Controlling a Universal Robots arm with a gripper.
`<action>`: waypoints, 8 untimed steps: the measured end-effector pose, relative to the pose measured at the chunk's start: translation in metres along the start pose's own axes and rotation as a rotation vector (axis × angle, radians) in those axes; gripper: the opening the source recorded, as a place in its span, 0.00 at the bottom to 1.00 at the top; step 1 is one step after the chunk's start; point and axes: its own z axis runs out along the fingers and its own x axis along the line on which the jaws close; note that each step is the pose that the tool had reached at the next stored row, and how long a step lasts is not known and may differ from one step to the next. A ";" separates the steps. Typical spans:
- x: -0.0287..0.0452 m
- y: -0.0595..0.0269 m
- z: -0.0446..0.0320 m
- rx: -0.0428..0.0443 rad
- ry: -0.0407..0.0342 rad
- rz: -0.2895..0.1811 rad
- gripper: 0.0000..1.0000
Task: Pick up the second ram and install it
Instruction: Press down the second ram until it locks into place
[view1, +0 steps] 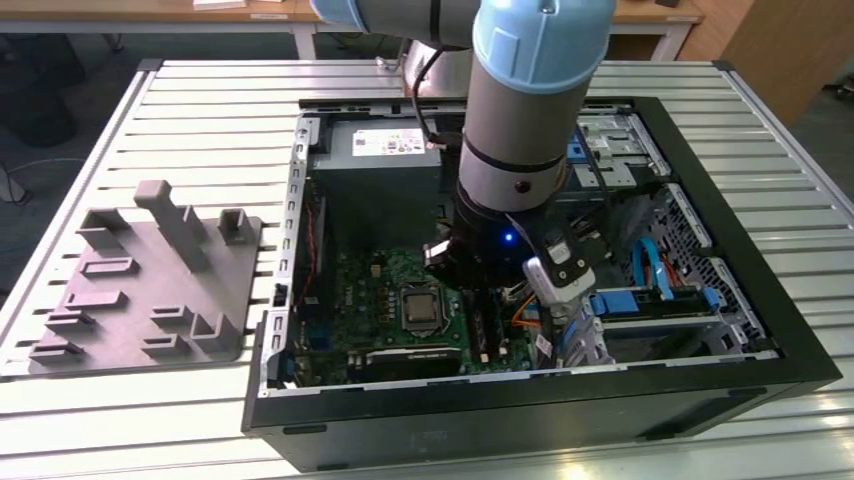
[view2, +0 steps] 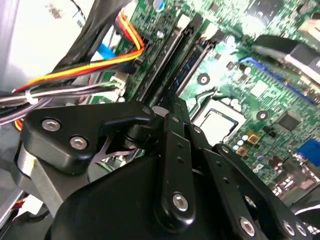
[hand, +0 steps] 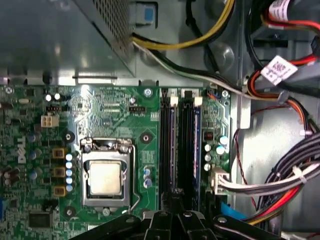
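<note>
First wrist view — second ram seated lengthwise in black slot, pointing toward pincer, gripper shut, unclear whether it holds anything.

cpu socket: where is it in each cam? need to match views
Exterior view: CPU socket sits on the green motherboard, to the exterior view's left of the arm.
First wrist view: CPU socket, a silver lid in a metal frame, lies beside the black RAM slots.
Second wrist view: CPU socket is partly hidden behind black linkage, next to the RAM slots.
Shared landmark: the RAM slots, running alongside the socket.
</note>
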 end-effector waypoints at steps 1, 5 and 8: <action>0.0000 -0.0025 0.0001 0.0001 0.0002 0.000 0.10; 0.0000 -0.0157 0.0010 0.0000 0.0001 0.000 0.10; 0.0000 -0.0224 0.0018 0.0002 0.0003 0.000 0.10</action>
